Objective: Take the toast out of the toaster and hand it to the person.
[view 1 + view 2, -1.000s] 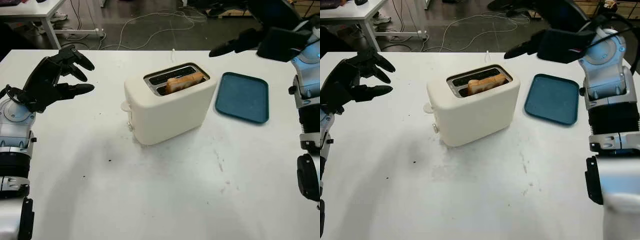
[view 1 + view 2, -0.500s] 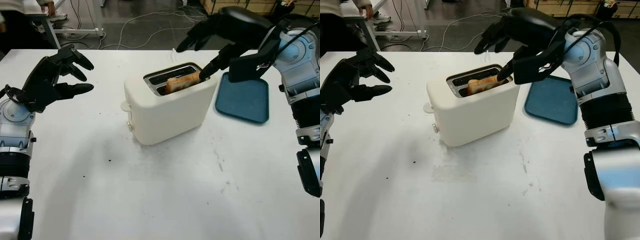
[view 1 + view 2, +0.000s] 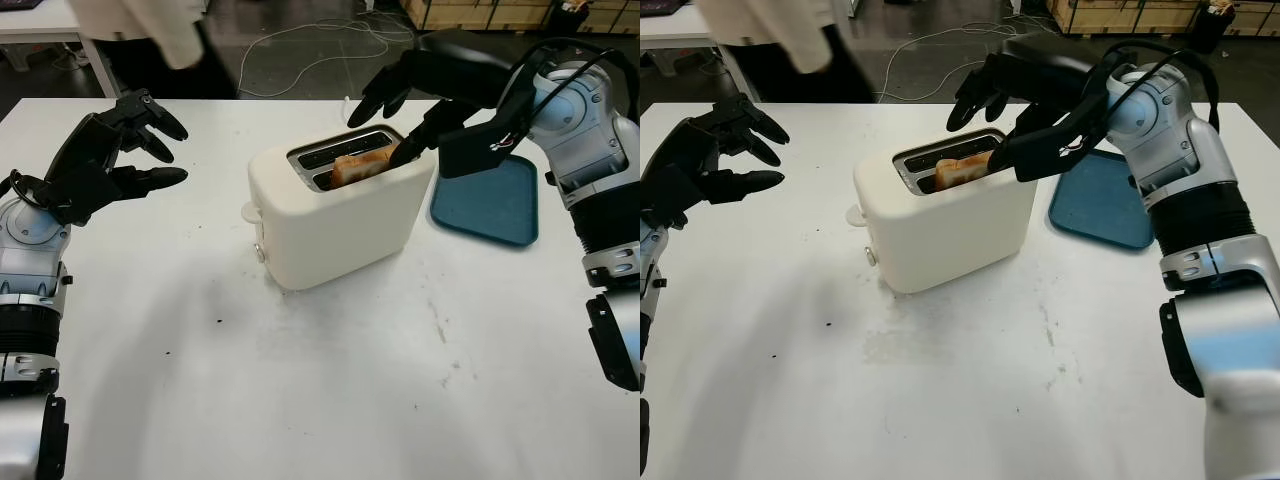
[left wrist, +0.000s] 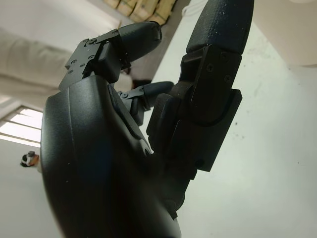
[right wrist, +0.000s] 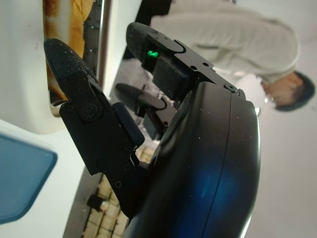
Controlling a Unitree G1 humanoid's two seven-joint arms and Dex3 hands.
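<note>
A cream toaster [image 3: 335, 215] stands mid-table with a slice of browned toast [image 3: 362, 163] sticking up from its nearer slot. My right hand [image 3: 380, 132] hovers open over the toaster's right end, its thumb down beside the toast's end and its other fingers above the far slot; nothing is grasped. The right wrist view has the toast [image 5: 77, 10] just beyond the thumb [image 5: 79, 94]. My left hand [image 3: 150, 150] is open, raised above the table at the far left. A person in a white top [image 3: 150, 25] stands behind the table's far left edge.
A blue tray [image 3: 490, 200] lies flat just right of the toaster, under my right forearm. Cables trail over the floor beyond the table's far edge. The white tabletop [image 3: 330, 380] in front of the toaster is bare.
My right hand came down over the toaster's right end and settled beside the toast. A person has stepped in behind the table at the back left. The left hand stayed put.
</note>
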